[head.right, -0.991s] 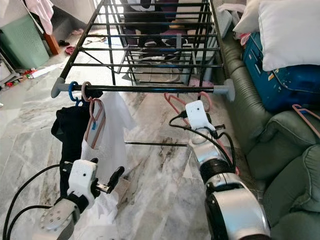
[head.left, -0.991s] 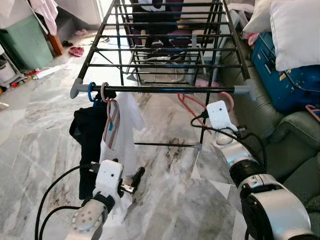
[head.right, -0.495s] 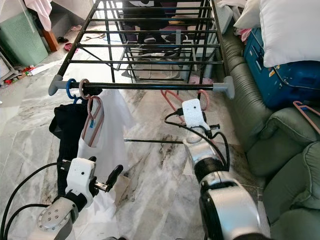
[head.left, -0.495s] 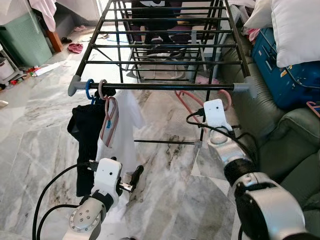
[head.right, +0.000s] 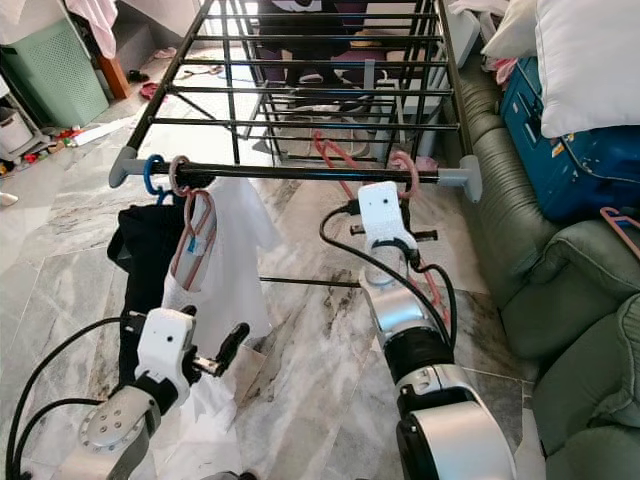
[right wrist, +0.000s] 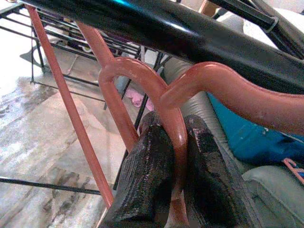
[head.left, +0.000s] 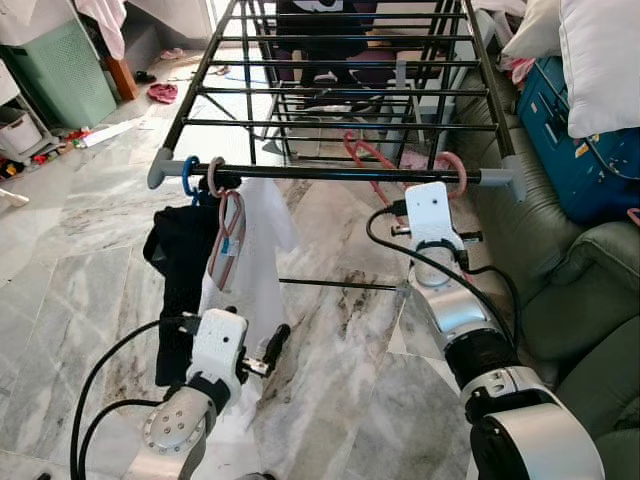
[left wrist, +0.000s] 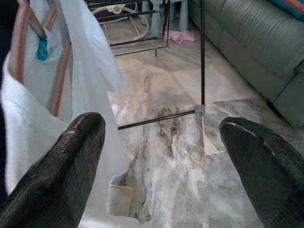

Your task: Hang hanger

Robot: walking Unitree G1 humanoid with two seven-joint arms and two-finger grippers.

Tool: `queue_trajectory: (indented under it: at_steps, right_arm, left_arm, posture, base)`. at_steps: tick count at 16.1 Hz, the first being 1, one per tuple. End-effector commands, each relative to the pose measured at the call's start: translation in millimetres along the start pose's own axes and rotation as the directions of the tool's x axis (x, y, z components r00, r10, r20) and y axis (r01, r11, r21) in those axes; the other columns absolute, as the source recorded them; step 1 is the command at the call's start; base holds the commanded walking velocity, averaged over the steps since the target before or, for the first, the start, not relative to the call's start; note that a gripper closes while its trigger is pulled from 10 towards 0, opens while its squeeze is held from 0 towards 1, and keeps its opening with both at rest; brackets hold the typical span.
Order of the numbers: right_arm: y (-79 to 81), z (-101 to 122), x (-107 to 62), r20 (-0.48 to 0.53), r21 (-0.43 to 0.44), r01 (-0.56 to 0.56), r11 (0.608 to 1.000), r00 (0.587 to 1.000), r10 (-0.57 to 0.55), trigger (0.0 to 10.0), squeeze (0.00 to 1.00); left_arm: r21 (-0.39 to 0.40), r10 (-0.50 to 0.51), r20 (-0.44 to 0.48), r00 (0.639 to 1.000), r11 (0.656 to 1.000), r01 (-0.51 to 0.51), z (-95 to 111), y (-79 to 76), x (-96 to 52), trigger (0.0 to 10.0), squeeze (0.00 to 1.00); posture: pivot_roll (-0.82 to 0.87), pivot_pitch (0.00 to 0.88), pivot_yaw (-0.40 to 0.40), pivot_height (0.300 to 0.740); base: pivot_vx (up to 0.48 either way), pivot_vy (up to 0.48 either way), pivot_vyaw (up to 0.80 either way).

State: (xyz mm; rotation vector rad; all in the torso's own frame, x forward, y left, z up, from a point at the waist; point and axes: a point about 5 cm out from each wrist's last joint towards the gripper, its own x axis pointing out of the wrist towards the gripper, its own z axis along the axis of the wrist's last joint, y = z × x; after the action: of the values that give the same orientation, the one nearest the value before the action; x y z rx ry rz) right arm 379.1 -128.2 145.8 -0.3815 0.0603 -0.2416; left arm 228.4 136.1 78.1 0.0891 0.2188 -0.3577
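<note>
Right wrist view: right gripper (right wrist: 175, 156), two black fingers clamped on the neck of a pink hanger (right wrist: 142, 95), its hook curving up against the underside of the black near rail (right wrist: 156, 23) of the drying rack (head.left: 340, 95); whether the hook has gone over the rail or only lies against it cannot be told from here. Head views, same item: the right gripper's white wrist housing raised just below the rail, toward its right end; the hanger's hook (head.left: 452, 172) appears to loop round the rail beside the grey end cap (head.left: 503, 178), and one pink arm of it pokes up past the rail further left. Left end of the same rail: a blue hook (head.left: 186, 176) carrying a black garment (head.left: 180, 270), and next to it a pink hook carrying a white garment (head.left: 262, 250), both hung and hanging free. Left gripper (left wrist: 161, 156), held low and near, beside the white garment, fingers spread wide, holding nothing. Right side of the scene: green sofa (head.left: 590, 280), blue suitcase (head.left: 580, 150) and white pillow (head.left: 605, 60). Status, as judged: hanger carried to the rail and at or very close to seating; left to do are settling the hook fully over the rail, letting go, and drawing the arm away.
</note>
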Motion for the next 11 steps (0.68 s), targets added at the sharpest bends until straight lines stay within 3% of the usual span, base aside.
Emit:
queue_trajectory:
  at_steps: [1,7,11]
  right_arm:
    - [-2.3,7.9,3.9,0.007,0.008,0.006,1.0,1.0,-0.006,10.0,0.0]
    - [-6.9,22.5,22.9,-0.115,0.05,0.024,0.998,0.993,-0.018,10.0,0.0]
    - [-0.2,12.2,22.9,-0.216,0.05,-0.026,0.998,0.976,0.036,10.0,0.0]
  left_arm:
    - [0.007,-0.006,-0.015,1.0,1.0,0.006,-2.1,-0.5,1.2,10.0,0.0]
    - [0.001,-0.001,-0.017,1.0,1.0,0.001,-3.2,-1.3,1.3,10.0,0.0]
    - [-0.002,0.005,-0.019,1.0,1.0,-0.005,-4.0,-2.5,0.7,10.0,0.0]
  posture:
    - [0.02,0.097,0.044,0.74]
    - [0.04,0.099,0.03,0.74]
    - [0.05,0.097,0.015,0.74]
  base:
    - [0.0,0.0,0.0]
    - [0.0,0.0,0.0]
    - [0.0,0.0,0.0]
